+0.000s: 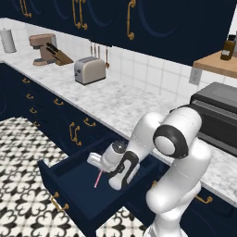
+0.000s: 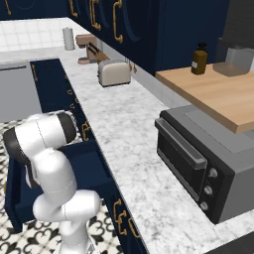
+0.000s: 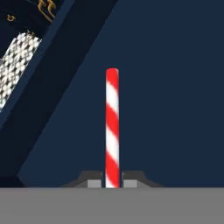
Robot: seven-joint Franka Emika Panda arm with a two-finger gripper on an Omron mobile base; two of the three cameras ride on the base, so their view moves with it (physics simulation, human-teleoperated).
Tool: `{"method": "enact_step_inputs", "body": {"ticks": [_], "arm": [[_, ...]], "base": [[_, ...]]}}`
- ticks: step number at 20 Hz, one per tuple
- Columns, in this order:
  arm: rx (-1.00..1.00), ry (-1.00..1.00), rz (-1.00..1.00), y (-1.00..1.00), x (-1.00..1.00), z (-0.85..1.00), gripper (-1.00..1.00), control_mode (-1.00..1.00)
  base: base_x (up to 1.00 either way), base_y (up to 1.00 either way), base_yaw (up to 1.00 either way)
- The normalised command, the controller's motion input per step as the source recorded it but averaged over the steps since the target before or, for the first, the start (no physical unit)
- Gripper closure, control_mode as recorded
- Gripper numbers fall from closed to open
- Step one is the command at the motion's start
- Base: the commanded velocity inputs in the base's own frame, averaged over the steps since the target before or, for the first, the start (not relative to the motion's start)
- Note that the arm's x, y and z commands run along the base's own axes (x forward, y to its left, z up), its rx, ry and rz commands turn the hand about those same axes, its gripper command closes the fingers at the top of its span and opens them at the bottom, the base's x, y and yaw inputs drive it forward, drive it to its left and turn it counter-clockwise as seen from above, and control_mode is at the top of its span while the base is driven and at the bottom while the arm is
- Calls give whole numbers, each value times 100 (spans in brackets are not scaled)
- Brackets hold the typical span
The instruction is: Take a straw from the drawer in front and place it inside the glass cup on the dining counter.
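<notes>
Red-white straw (image 3: 112,127): I see it pinched at its near end between my fingertips (image 3: 93,182), pointing straight away from the hand over the drawer's dark floor.
Tool (image 1: 98,163): closed tight on the straw, down inside the drawer.
Drawer (image 1: 69,196): pulled open under the marble desk (image 1: 115,104), brass handle (image 1: 59,202) on its front.
Toaster (image 1: 89,70): on the desk, well apart.

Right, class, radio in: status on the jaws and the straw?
Gripper shut on straw. Straw inside open drawer. Nothing blocking the lift.
</notes>
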Motion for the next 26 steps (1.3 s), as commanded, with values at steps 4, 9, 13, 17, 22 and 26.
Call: {"method": "enact_step_inputs", "body": {"ticks": [4, 9, 13, 17, 22, 26], "arm": [[23, 6, 0, 1, 66, 100, 100, -100], [7, 2, 0, 9, 66, 100, 100, -100], [0, 2, 0, 5, 57, 100, 100, -100], [0, 1, 0, 5, 42, 100, 100, -100], [0, 0, 0, 5, 25, 100, 100, -100], [0, 0, 0, 1, 14, 100, 100, -100]], "base": [[0, 0, 0], [0, 0, 0], [0, 0, 0], [0, 0, 0], [0, 0, 0], [0, 0, 0]]}}
